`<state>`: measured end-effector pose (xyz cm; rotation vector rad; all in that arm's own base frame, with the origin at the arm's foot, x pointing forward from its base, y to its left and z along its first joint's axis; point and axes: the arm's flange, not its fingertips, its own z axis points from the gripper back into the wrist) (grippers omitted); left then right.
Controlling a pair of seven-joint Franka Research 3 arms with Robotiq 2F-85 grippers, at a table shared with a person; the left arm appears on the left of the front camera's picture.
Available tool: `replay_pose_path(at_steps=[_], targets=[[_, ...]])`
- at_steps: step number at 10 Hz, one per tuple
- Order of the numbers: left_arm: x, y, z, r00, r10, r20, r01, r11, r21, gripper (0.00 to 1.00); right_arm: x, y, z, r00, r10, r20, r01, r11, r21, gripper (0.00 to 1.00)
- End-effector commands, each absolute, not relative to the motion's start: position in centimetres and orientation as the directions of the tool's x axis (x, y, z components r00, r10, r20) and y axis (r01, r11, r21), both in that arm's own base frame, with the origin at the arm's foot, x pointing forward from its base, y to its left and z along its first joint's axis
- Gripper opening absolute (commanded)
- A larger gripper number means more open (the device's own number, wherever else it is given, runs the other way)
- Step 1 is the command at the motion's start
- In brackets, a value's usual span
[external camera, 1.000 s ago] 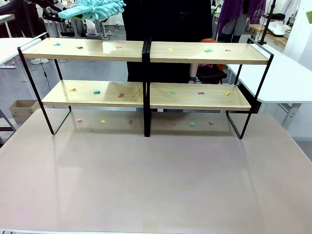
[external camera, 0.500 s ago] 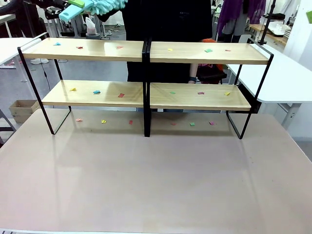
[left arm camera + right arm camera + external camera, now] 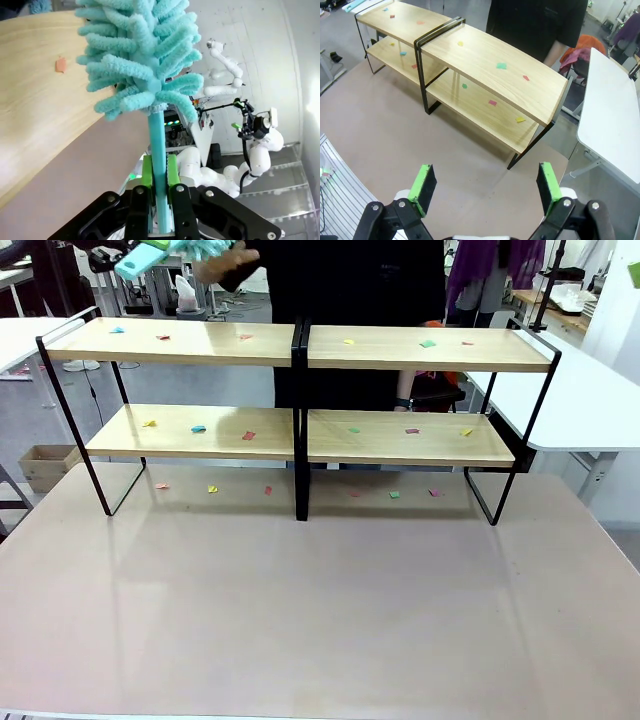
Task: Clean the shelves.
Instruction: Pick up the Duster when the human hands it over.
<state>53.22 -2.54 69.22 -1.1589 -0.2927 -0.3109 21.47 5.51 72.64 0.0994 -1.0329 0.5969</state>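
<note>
Gripping the thin teal handle of a duster between its green pads, the left end effector holds the tool low on the stem, its fluffy head over a light-wood board. The right end effector hangs with its pads spread wide and nothing between them, high above the bench.

Farther out, the shelves stand across the far part of the bench: four long boards in thin black frames, joined at the middle. Small coloured paper scraps lie on every board and on the bench beneath. Beyond the upper left board, a person's hand, blurred, is just beside the duster head; whether they touch I cannot tell.

The duster looks light, with a soft, yielding head and a stiff, smooth stem, so a hold low on the handle suits it, though it may twist under sideways load. The racks look light enough to slide under a hard push, so gentle strokes seem wise. The scraps should flutter off easily.
</note>
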Motion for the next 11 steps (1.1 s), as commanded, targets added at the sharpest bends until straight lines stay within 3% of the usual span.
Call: replay_pose_path(at_steps=[1, 3, 5, 9, 11], targets=[[48.4, 1.4, 72.2, 0.859, -0.201, 0.471, 0.51, 0.419, -0.752, 0.0, 21.5, 5.4, 72.6, 0.368, 0.417, 0.831, -0.517, 0.835, -0.19, 1.0], [41.3, 7.6, 74.0, 0.803, -0.312, 0.508, 0.596, 0.442, -0.67, 0.0, 21.5, 5.4, 72.6, 0.368, 0.417, 0.831, -0.517, 0.835, -0.19, 1.0], [34.4, 13.4, 73.6, 0.8, -0.332, 0.5, 0.6, 0.477, -0.643, 0.0, 21.5, 5.4, 72.6, 0.368, 0.417, 0.831, -0.517, 0.835, -0.19, 1.0], [24.7, 19.3, 66.9, 0.886, -0.303, 0.352, 0.464, 0.612, -0.641, 0.0, 21.5, 5.4, 72.6, 0.368, 0.417, 0.831, -0.517, 0.835, -0.19, 1.0], [21.4, 20.9, 63.5, 0.906, -0.224, 0.359, 0.419, 0.598, -0.683, 0.0, 21.5, 5.4, 72.6, 0.368, 0.417, 0.831, -0.517, 0.835, -0.19, 1.0]])
